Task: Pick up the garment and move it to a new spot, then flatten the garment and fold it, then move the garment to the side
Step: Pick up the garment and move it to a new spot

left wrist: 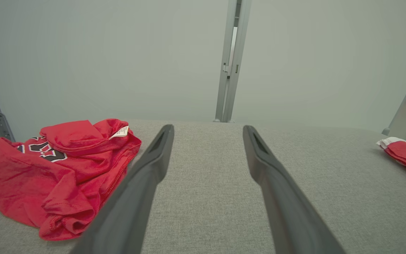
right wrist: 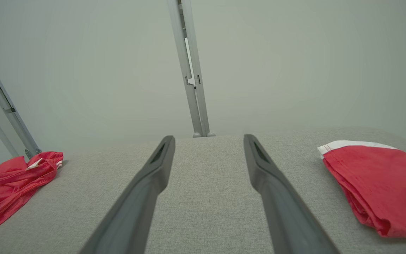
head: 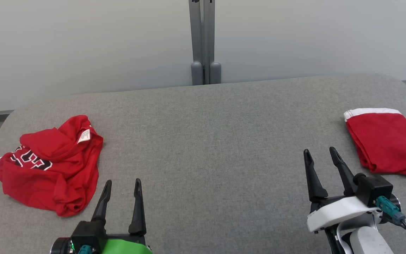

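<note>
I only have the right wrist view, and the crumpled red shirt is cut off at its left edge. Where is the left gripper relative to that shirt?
Observer: In the head view the left gripper stands open just right of the crumpled red garment, with no cloth between its fingers.
Operator: Is the whole garment on the table, or is some hanging off?
Observer: All of it lies on the grey table, bunched in a heap near the table's left edge.
</note>
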